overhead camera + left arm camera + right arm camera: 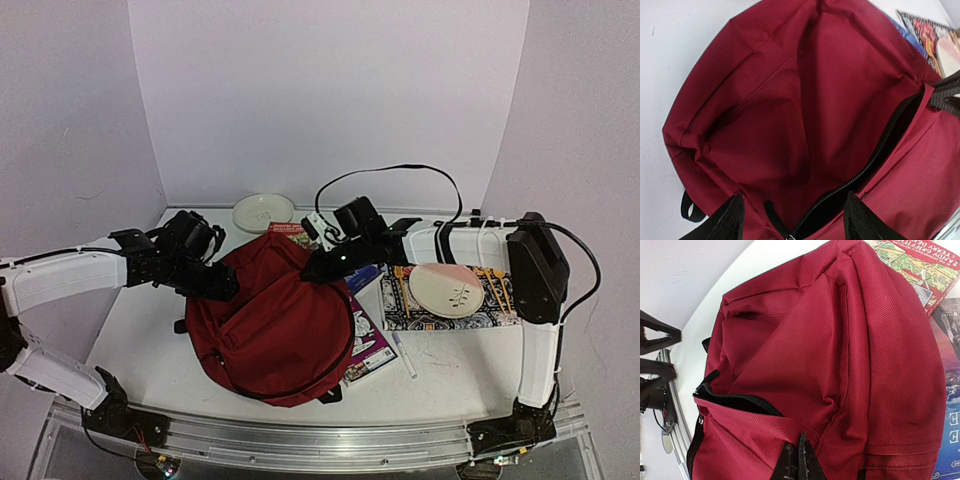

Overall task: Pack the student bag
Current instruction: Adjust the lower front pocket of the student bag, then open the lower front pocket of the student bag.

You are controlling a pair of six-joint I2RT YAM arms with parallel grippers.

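On the white table (150,350), a large dark red soft fabric backpack (275,330) with a black zip (860,172) slumps at the centre, seen from above. The left claw (795,220) hangs at the backpack's ten o'clock edge, its fingers spread wide either side of the open zip, gripping nothing. The right claw (796,455), at one o'clock, is pinched narrow onto a fold of the red fabric. At three o'clock lies a black patterned placemat (400,310) bearing a pale round plate (447,290).

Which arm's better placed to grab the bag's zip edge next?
Left, probably: the left gripper is open, straddling the zip of the student bag; the right gripper is shut on its fabric.
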